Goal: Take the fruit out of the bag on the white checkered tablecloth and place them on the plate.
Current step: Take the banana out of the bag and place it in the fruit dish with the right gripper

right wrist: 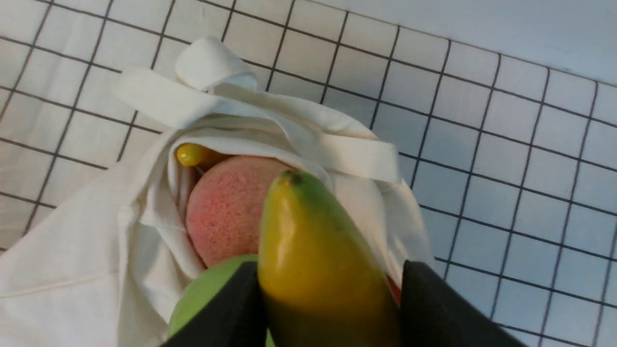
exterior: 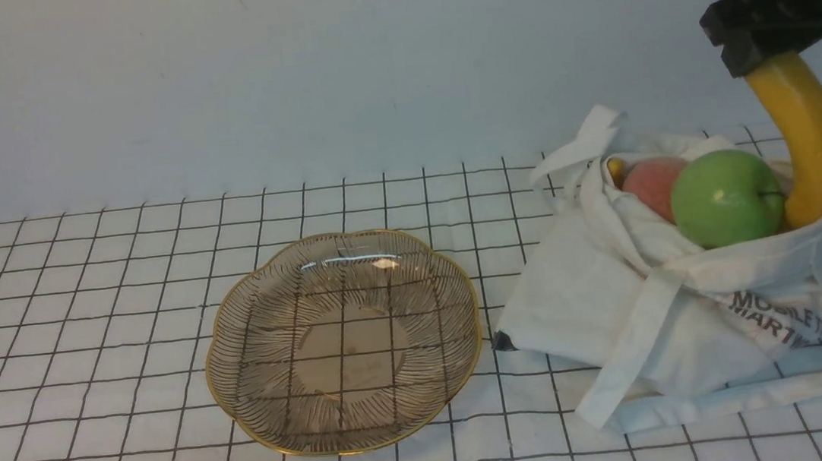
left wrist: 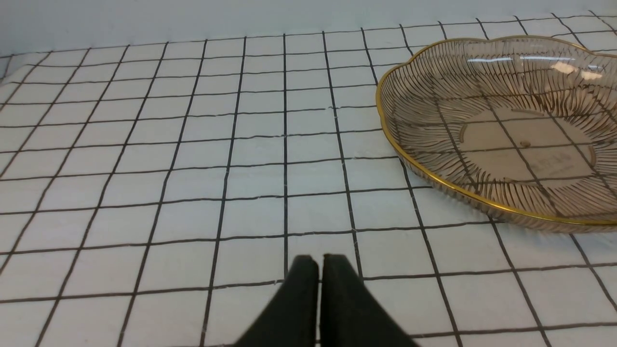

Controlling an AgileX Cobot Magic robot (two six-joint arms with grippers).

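White checkered tablecloth point(exterior: 86, 333) covers the desk, with a plain pale wall behind.

On the front view you see the plate point(exterior: 347, 348) empty, to the left of the bag point(exterior: 602, 302), near it but apart. The right hand point(exterior: 763, 60) grasps the banana point(exterior: 810, 143) by its upper end. The lower end is inside the bag mouth, beside the green apple point(exterior: 726, 197) and near the peach point(exterior: 649, 182).

On the left wrist view, the left hand point(left wrist: 319, 264) is clenched on nothing and hangs over bare cloth beside the plate.

On the right wrist view, the two black fingers point(right wrist: 443, 308) press the banana from both sides (the grip looks firm, I judge). A small yellow tip point(right wrist: 190, 154) shows deeper in the bag.

To do this step well, I think you should lift straight up until the curved end is clear of the cloth edge, because it could catch the bag or push the apple out. Then carry it across to the plate, lower it close to the centre, and only then release.
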